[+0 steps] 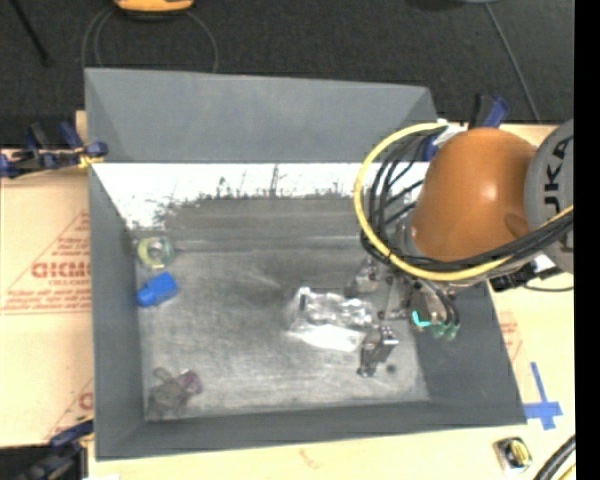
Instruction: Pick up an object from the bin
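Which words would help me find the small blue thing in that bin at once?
Find the grey bin and its left wall. On the floor beside it, about halfway along, a blue block lies just below a clear ring. It is the one bright blue thing there; the ring is see-through, and the lump in the near left corner is dull grey.

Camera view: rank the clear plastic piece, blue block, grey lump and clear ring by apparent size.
1. clear plastic piece, mid-bin
2. grey lump, lower left corner
3. blue block and clear ring, left side: they look about alike, so not ranked.
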